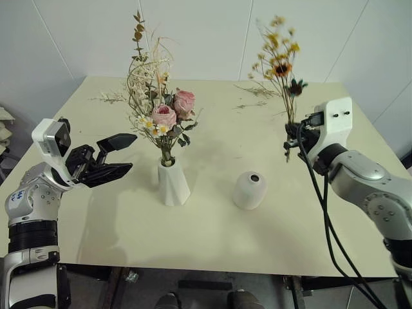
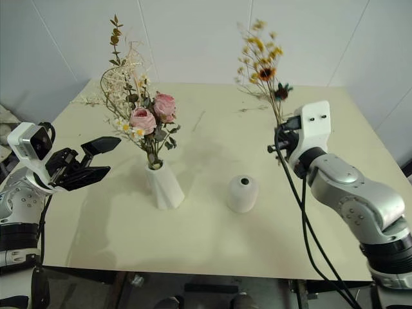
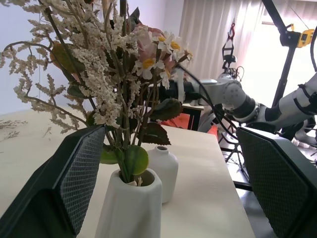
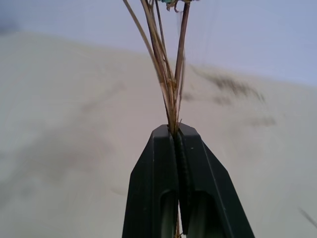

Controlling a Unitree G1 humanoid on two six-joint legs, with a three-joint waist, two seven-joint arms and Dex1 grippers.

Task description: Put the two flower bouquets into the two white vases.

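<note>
pink roses (image 1: 174, 108) and white daisies in the white twisted vase (image 1: 172, 183), yellow flower spray (image 1: 278, 55) upper right, plain white dome vase (image 1: 250, 190), cream table (image 1: 212, 232)

I see a pale cream surface (image 1: 212, 244) set against white walls (image 1: 193, 32). Loose dried sprigs (image 1: 109, 97) lie near its far left corner, and more thin twigs (image 1: 252, 103) lie scattered toward the far middle.

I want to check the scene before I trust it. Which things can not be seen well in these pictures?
- Yellow spray: flower heads cut off by the right wrist view's edge; only stems show above the shut right hand.
- Tall vase: its inside is hidden by the big bouquet.
- Short vase: partly hidden behind the tall vase in the left wrist view.
- Loose sprigs: too small to identify.
</note>
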